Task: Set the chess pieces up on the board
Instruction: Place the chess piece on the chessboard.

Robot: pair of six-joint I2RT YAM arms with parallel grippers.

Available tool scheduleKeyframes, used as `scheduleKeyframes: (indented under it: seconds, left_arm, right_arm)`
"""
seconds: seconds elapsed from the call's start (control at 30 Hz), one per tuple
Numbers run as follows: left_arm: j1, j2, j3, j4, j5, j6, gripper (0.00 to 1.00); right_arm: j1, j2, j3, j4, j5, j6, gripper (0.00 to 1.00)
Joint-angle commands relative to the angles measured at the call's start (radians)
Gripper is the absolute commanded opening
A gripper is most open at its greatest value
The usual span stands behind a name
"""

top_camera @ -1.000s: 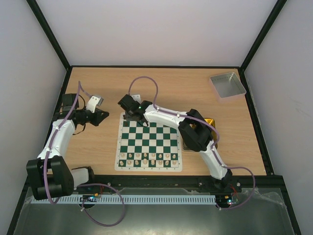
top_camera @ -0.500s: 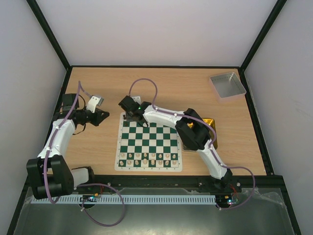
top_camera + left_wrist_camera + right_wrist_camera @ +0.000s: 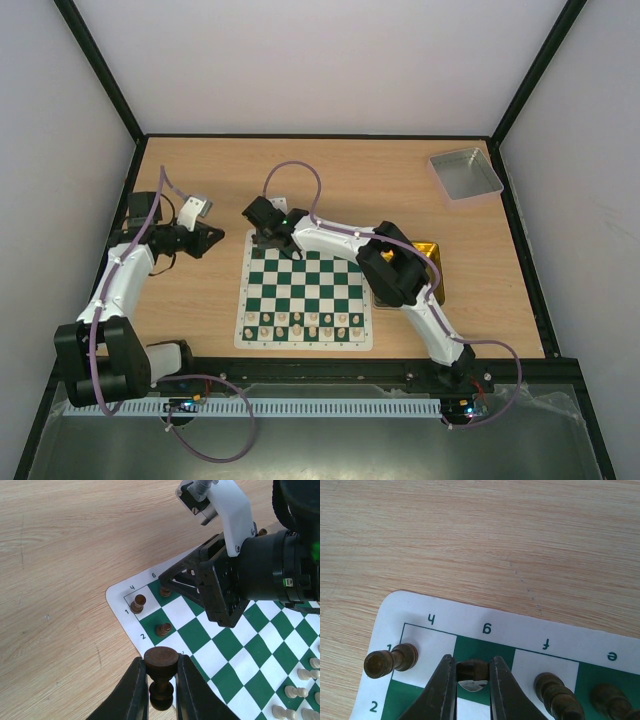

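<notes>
My left gripper (image 3: 161, 680) is shut on a dark brown chess piece (image 3: 161, 664), held off the board's far left corner; in the top view that gripper (image 3: 213, 240) hangs over bare wood. My right gripper (image 3: 472, 675) is shut on another dark piece (image 3: 471, 668) over the green g square of the board (image 3: 485, 630), at its far left corner (image 3: 268, 238). I cannot tell if this piece touches the square. A dark rook (image 3: 390, 661) stands on the corner square beside it. More dark pieces (image 3: 557, 695) stand along that row, and one (image 3: 163, 629) stands in row 2.
Cream pieces (image 3: 305, 322) fill the board's two near rows. A gold tin (image 3: 432, 262) lies right of the board, partly under the right arm. A grey tray (image 3: 465, 172) sits at the far right. A small white bracket sits on the left gripper.
The right arm's elbow has shifted slightly left while its gripper stays at the board's far left corner. The left arm has not moved.
</notes>
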Motion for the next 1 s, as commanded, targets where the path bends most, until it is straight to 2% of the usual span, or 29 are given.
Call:
scheduleKeyframes:
  seconds: [0.0, 0.17, 0.47, 0.97]
  left_arm:
    - [0.007, 0.002, -0.016, 0.001, 0.025, 0.014, 0.05]
    - [0.005, 0.004, -0.016, 0.0, 0.028, 0.018, 0.05]
    - [0.007, 0.005, -0.015, -0.002, 0.033, 0.02, 0.05]
    - [0.006, 0.002, -0.014, -0.012, 0.044, 0.028, 0.06]
  right_arm:
    - [-0.006, 0.023, 0.013, 0.017, 0.016, 0.005, 0.02]
    - [-0.007, 0.027, 0.011, 0.024, 0.008, 0.011, 0.03]
    - [-0.007, 0.025, 0.012, 0.021, -0.003, 0.015, 0.16]
    - [-0.008, -0.001, 0.008, 0.001, 0.007, 0.016, 0.23]
